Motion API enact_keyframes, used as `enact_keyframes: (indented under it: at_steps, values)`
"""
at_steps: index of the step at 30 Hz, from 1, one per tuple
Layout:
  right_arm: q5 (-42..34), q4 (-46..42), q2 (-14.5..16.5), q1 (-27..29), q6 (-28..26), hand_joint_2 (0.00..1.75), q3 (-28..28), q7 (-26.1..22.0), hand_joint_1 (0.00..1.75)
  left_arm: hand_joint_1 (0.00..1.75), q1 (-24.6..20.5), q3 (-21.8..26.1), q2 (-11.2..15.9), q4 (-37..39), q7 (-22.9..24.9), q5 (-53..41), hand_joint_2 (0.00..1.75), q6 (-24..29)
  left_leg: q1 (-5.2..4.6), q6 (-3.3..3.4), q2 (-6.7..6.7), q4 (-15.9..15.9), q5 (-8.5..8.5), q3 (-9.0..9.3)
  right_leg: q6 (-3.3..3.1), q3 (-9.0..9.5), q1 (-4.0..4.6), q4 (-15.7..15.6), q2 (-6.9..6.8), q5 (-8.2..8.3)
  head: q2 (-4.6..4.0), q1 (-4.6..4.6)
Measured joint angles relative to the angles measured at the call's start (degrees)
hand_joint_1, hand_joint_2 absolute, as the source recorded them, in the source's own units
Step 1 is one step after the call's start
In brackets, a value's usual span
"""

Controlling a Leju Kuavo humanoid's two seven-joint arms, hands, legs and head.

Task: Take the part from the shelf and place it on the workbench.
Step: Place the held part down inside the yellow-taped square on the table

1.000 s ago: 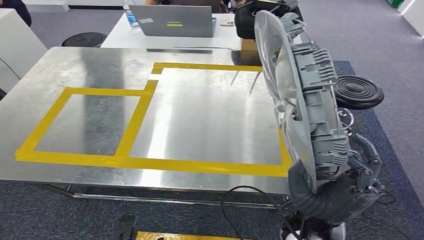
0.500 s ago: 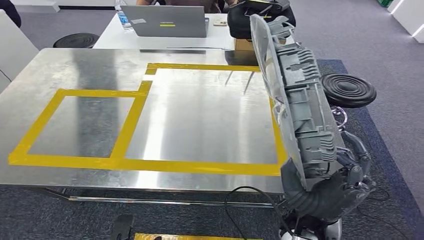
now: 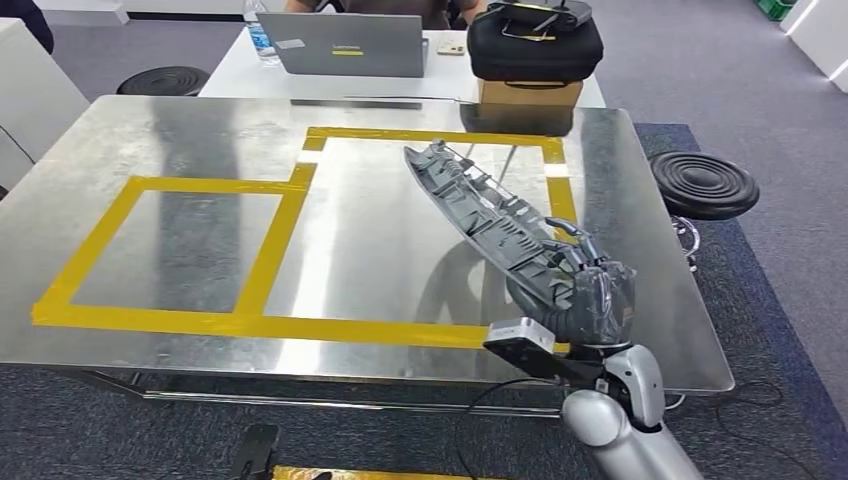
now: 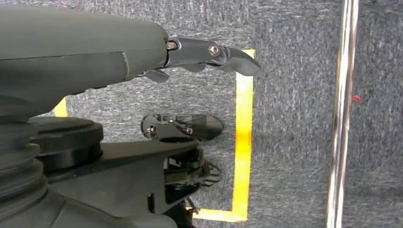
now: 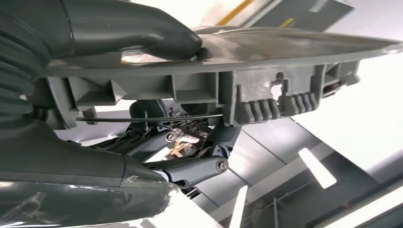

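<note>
Gripping the grey plastic part (image 3: pixel 490 225) at its near edge, the right hand (image 3: pixel 585 300) reaches over the workbench (image 3: pixel 200 130) in the head view. The part is round and ribbed, slanting from the hand up and away toward the far side of the table, inside the larger of the two yellow tape outlines (image 3: pixel 300 328). Whether its far edge touches the metal or hangs just above it I cannot tell; its reflection lies close beneath. Holding one edge lets the hand lower the other edge first, which I judge is the plan, since the taped rectangle looks like the target zone. Beyond the bench sit a laptop (image 3: pixel 345 45) and a black case (image 3: pixel 535 42) on a cardboard box (image 3: pixel 530 92); a round black stool (image 3: pixel 703 183) stands to the right.

From the left wrist, the left hand (image 4: pixel 209 54) hangs over grey carpet beside a yellow floor marking (image 4: pixel 244 133). Its fingers are loosely extended with nothing in them, so it plays no role in the placing.

From the right wrist, the thumb (image 5: pixel 157 33) presses one face of the part (image 5: pixel 266 61) while the darker fingers (image 5: pixel 190 168) curl behind the ribbed side, a clamp that keeps the round piece from swinging.
</note>
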Motion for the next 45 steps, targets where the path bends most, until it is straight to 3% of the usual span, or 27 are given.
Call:
enact_keyframes:
  at_steps: [2, 4, 7, 9, 10, 12, 14, 16, 19, 21, 23, 25, 26, 29, 31, 34, 36, 39, 40, 41, 42, 44, 45]
  values:
    - [-0.02, 3.04, -1.04, -2.18, 0.93, 1.75, -0.31, 0.18, 1.75, 0.0, -0.07, -0.17, -0.05, 0.0, 0.16, -0.22, 1.75, -0.08, 0.12, -0.67, -0.01, -0.19, 0.2, -0.09, -0.65, -0.03, 0.08, -0.28, 0.06, 0.37, 0.0, 0.0]
    - [0.19, 5.94, -1.76, -4.34, 2.16, 1.75, -0.46, 0.65, 1.75, 0.0, -0.16, -0.39, -0.09, 0.0, 0.49, -0.57, 1.75, -0.17, 0.19, -1.24, 0.03, 1.32, -0.99, -0.85, -1.43, 0.01, -0.08, -0.72, 0.07, 0.81, 0.0, -0.06]
    - [0.98, 11.22, -2.25, -7.87, 3.93, 1.75, -0.46, 1.14, 1.75, 0.0, -0.34, -0.94, -0.04, 0.0, 1.03, -1.21, 1.75, -0.27, 0.19, -1.75, 0.06, 11.1, -6.01, -5.48, -1.9, -0.05, -0.21, -0.94, 0.07, 1.05, 0.0, -0.17]
    - [1.79, 15.4, -2.36, -10.0, 4.57, 1.75, -0.45, 1.27, 1.75, 0.0, -0.37, -1.33, -0.01, 0.0, 1.42, -1.73, 1.75, -0.35, 0.23, -1.95, 0.07, 15.54, -6.94, -7.74, -1.9, -0.09, -0.25, -0.93, 0.05, 1.06, 0.0, -0.16]
    - [2.15, 17.26, -2.38, -10.91, 4.73, 1.75, -0.44, 1.25, 1.75, 0.0, -0.4, -1.5, 0.01, 0.0, 1.57, -1.93, 1.75, -0.39, 0.27, -2.01, 0.08, 14.7, -5.82, -7.39, -1.85, -0.08, -0.3, -0.91, 0.06, 1.07, 0.0, -0.16]
    - [2.61, 20.02, -2.4, -12.35, 4.84, 1.75, -0.42, 1.19, 1.75, 0.0, -0.54, -1.82, 0.03, -0.01, 1.73, -2.13, 1.75, -0.43, 0.47, -2.16, 0.13, 8.19, -1.95, -4.15, -1.55, -0.03, -0.45, -0.85, 0.11, 1.05, 0.0, -0.17]
    - [2.76, 21.65, -2.41, -13.45, 4.82, 1.75, -0.39, 1.14, 1.75, 0.0, -0.72, -2.11, -0.04, -0.02, 1.76, -2.28, 1.75, -0.45, 0.68, -2.27, 0.09, 1.96, 0.21, -1.05, -1.04, -0.21, -0.34, -0.6, 0.2, 0.94, 0.0, -0.29]
    - [3.03, 23.5, -2.4, -14.67, 4.87, 1.75, -0.32, 1.03, 1.75, 0.0, -0.88, -2.45, -0.13, -0.02, 1.91, -2.58, 1.75, -0.49, 0.66, -1.76, -0.06, 0.02, 0.19, -0.32, -0.52, -0.52, -0.11, -0.46, 0.31, 0.94, 0.0, -0.26]
    - [3.19, 28.34, -1.82, -17.45, 5.63, 1.75, -0.04, 0.58, 1.75, 0.0, -1.09, -3.15, -0.22, -0.02, 2.69, -3.67, 1.75, -0.71, 0.53, -0.45, -0.07, -0.16, 0.25, -0.44, 0.26, -0.86, -0.31, -0.31, 0.3, 0.82, 0.0, -0.13]
    - [2.52, 33.35, -0.46, -20.66, 7.21, 1.75, 0.13, 0.56, 1.75, 0.0, -1.55, -4.07, -0.38, -0.02, 3.8, -4.99, 1.75, -0.96, 0.6, 0.24, 0.14, -0.24, 0.42, -0.42, 0.7, -2.76, -0.43, 3.41, 0.14, -1.27, 0.0, 0.11]
    - [2.04, 38.72, 1.54, -24.0, 8.74, 1.75, 0.47, 1.1, 1.75, 0.0, -2.23, -5.11, -0.55, -0.02, 4.92, -6.17, 1.75, -1.12, 0.51, 0.58, 0.39, -0.23, 0.41, -0.42, 0.93, -6.48, -0.45, 11.17, 0.05, -4.69, 0.0, 0.3]
    - [2.03, 43.43, 3.33, -26.16, 9.3, 1.75, 0.88, 1.71, 1.75, 0.0, -2.79, -5.87, -0.71, -0.02, 5.62, -6.72, 1.75, -1.15, 0.48, 0.67, 0.44, -0.22, 0.37, -0.38, 0.96, -9.21, -0.46, 16.56, 0.05, -5.98, 0.0, 0.32]
    - [2.04, 45.58, 4.02, -26.9, 9.37, 1.75, 1.06, 1.86, 1.75, 0.0, -2.96, -6.19, -0.79, -0.02, 5.79, -6.82, 1.75, -1.15, 0.49, 0.68, 0.37, -0.21, 0.35, -0.33, 0.91, -9.25, -0.48, 16.39, 0.05, -5.19, 0.0, 0.33]
    - [1.99, 49.41, 5.47, -29.02, 9.21, 1.75, 1.41, 1.79, 1.75, 0.0, -3.19, -6.89, -0.95, -0.02, 5.94, -6.86, 1.75, -1.14, 0.47, 0.33, 0.09, -0.17, 0.21, -0.11, 0.7, -4.22, -0.56, 5.67, -0.02, 0.37, 0.0, 0.33]
    - [1.91, 51.33, 6.23, -30.19, 9.11, 1.75, 1.56, 1.6, 1.75, 0.0, -3.31, -7.08, -0.95, -0.02, 5.94, -6.87, 1.75, -1.15, 0.31, -0.31, 0.04, -0.09, 0.22, -0.31, 0.42, -1.98, -0.46, 0.81, 0.01, 1.72, 0.0, 0.25]
    - [2.47, 53.47, 7.01, -30.99, 9.33, 1.75, 1.86, 1.97, 1.75, 0.0, -3.33, -7.36, -1.02, -0.02, 5.94, -6.97, 1.75, -1.36, 0.38, -1.29, 0.08, -0.36, 0.47, -0.53, -0.48, -2.01, -0.22, 0.12, 0.21, 1.73, 0.0, -0.01]
    - [3.14, 54.58, 7.77, -31.71, 10.2, 1.75, 2.25, 2.95, 1.75, 0.0, -3.41, -7.66, -1.15, -0.02, 5.98, -7.19, 1.75, -1.55, 0.44, -1.82, 0.14, 1.26, -0.81, -1.28, -1.12, -1.81, -0.35, -0.19, 0.22, 1.9, 0.0, -0.12]
    - [4.4, 57.34, 10.5, -33.08, 12.37, 1.75, 3.07, 4.82, 1.75, 0.0, -3.59, -8.24, -1.28, -0.02, 6.63, -7.72, 1.75, -1.59, 0.45, -2.3, 0.19, 11.6, -5.59, -6.39, -1.82, -1.72, -0.4, -0.36, 0.29, 1.9, 0.0, -0.35]
    - [5.12, 58.3, 11.6, -33.32, 13.23, 1.75, 3.53, 5.39, 1.75, 0.0, -3.6, -8.4, -1.28, -0.02, 6.92, -7.88, 1.75, -1.57, 0.46, -2.38, 0.19, 14.4, -6.27, -7.88, -1.91, -1.71, -0.37, -0.36, 0.39, 1.88, 0.0, -0.37]
    - [5.82, 58.95, 12.51, -33.45, 14.01, 1.75, 4.08, 5.74, 1.75, 0.0, -3.6, -8.5, -1.28, -0.02, 7.12, -8.01, 1.75, -1.54, 0.48, -2.42, 0.19, 14.96, -5.73, -8.3, -1.94, -1.69, -0.37, -0.35, 0.52, 1.87, 0.0, -0.37]
    - [6.4, 59.4, 13.37, -33.58, 14.8, 1.75, 4.68, 5.93, 1.75, 0.0, -3.6, -8.58, -1.28, -0.02, 7.26, -8.09, 1.75, -1.52, 0.52, -2.43, 0.21, 13.3, -4.24, -7.56, -1.91, -1.65, -0.39, -0.35, 0.71, 1.86, 0.0, -0.37]
    - [6.95, 59.97, 15.02, -33.96, 16.19, 1.75, 5.94, 5.85, 1.75, 0.0, -3.67, -8.75, -1.31, -0.02, 7.42, -8.21, 1.75, -1.52, 0.63, -2.49, 0.33, 6.26, -0.58, -4.02, -1.64, -1.57, -0.36, -0.25, 1.08, 1.78, 0.0, -0.4]
    - [7.0, 60.18, 15.72, -34.2, 16.82, 1.75, 6.55, 5.71, 1.75, 0.0, -3.76, -8.81, -1.33, -0.02, 7.47, -8.25, 1.75, -1.58, 0.67, -2.36, 0.31, 3.04, 0.44, -2.39, -1.4, -1.64, -0.27, -0.11, 1.22, 1.69, 0.0, -0.46]
